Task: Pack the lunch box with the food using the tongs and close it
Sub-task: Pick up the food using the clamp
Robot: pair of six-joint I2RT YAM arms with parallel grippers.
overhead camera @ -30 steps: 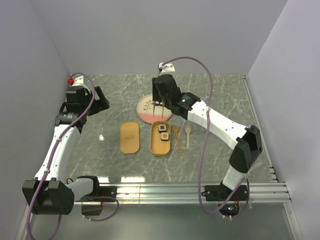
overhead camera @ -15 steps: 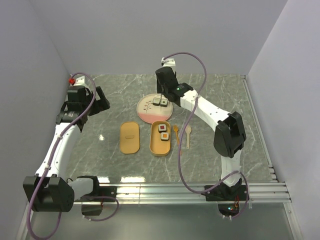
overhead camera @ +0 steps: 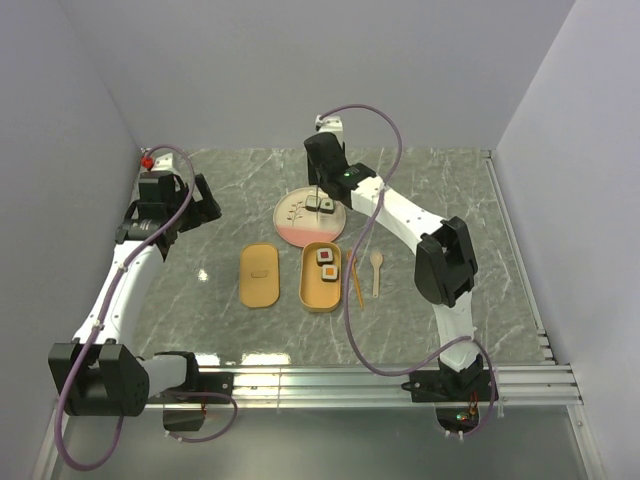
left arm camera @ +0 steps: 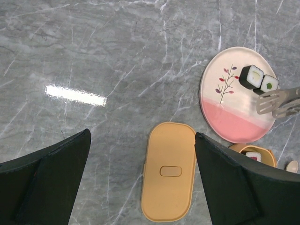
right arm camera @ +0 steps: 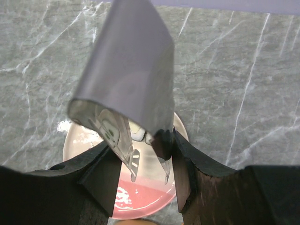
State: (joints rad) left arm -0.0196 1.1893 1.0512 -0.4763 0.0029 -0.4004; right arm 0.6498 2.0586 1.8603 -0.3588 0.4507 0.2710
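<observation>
Grey marble surface (overhead camera: 200, 300); right claw (right arm camera: 140, 159) grips the tongs (right arm camera: 123, 136) — straddle one sushi roll (left arm camera: 251, 76), squeeze gently; left claw (left arm camera: 140, 183) gapes empty.

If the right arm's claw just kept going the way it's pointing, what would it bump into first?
Most likely the sushi pieces on the round plate. The right gripper holds the tongs pointing down, tips just beside the rolls. How far above them the tips are is hard to judge.
</observation>
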